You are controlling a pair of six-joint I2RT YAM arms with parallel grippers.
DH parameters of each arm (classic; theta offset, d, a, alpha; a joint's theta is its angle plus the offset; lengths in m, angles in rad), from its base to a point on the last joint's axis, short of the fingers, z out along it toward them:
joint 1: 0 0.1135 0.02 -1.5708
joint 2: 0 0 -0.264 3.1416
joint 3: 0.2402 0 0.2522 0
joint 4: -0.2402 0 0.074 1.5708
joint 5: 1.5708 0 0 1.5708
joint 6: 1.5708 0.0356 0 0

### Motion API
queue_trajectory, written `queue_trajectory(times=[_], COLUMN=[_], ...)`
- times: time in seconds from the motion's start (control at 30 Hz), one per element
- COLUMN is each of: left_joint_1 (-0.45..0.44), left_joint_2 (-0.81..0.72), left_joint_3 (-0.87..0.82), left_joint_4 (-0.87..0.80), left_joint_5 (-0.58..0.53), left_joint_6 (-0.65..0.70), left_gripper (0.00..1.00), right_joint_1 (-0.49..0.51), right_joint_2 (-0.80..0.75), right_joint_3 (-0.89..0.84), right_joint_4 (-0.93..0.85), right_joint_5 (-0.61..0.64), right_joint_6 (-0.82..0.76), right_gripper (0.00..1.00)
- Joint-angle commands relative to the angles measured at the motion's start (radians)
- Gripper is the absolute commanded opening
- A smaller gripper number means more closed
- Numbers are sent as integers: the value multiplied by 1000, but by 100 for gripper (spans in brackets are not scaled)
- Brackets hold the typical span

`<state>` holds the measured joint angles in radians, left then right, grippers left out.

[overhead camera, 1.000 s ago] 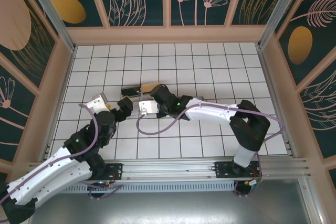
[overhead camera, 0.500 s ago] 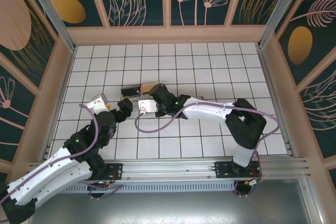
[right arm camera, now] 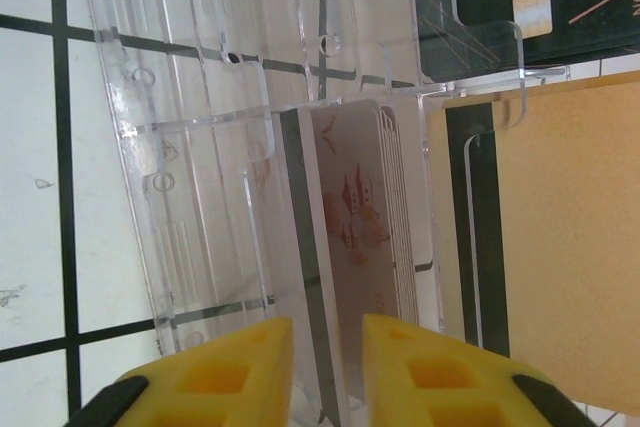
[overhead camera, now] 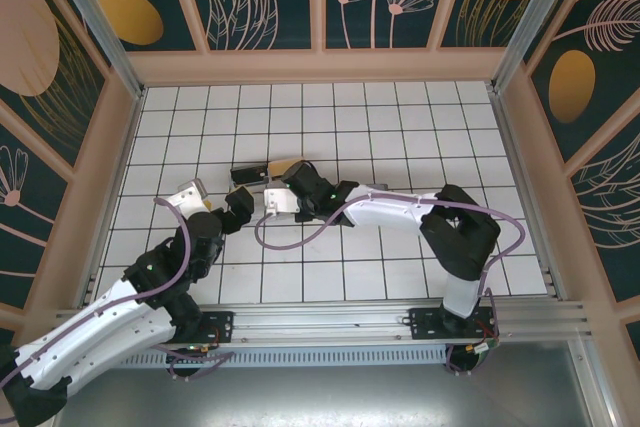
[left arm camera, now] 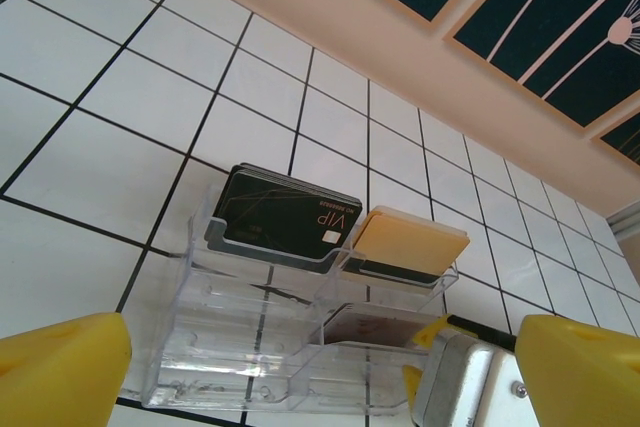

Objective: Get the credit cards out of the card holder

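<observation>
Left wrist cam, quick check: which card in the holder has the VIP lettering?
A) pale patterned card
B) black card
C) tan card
B: the VIP lettering is printed on the black card, which stands in the far-left slot of the clear card holder in the left wrist view.

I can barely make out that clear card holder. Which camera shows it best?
Left wrist: the whole holder shows, with its cards. The right wrist sees only part of it, up close; from the top it's tiny and partly hidden.
</observation>
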<state>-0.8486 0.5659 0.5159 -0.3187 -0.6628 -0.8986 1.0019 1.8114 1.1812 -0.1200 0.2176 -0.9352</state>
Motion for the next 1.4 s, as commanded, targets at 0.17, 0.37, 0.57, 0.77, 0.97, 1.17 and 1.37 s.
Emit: queue_trajectory(times=[0.17, 0.37, 0.57, 0.77, 0.97, 1.17, 1.37], left_joint_1=[5, 5, 5, 6, 5, 6, 5], left_joint_2=[3, 12, 17, 24, 31, 59, 135], left_joint_3=[-11, -13, -13, -11, -10, -2, 28], left_joint_4=[-2, 10, 15, 17, 17, 28, 68], left_joint_5=[2, 9, 14, 17, 17, 22, 51], left_joint_6=[7, 11, 15, 18, 18, 22, 48], left_gripper=[99, 99, 99, 99, 99, 99, 99], right_joint_1=[-5, -10, -25, -31, -31, -49, -154], right_joint_2=[16, 32, 52, 39, -26, -159, -393], right_joint_3=[11, 25, 52, 50, 14, -87, -266], right_joint_4=[64, 80, 85, 97, 94, 105, 201], right_joint_5=[78, 107, 125, 125, 99, 83, 28], right_joint_6=[15, 32, 58, 76, 122, 299, 627], right_gripper=[33, 34, 35, 36, 38, 41, 47])
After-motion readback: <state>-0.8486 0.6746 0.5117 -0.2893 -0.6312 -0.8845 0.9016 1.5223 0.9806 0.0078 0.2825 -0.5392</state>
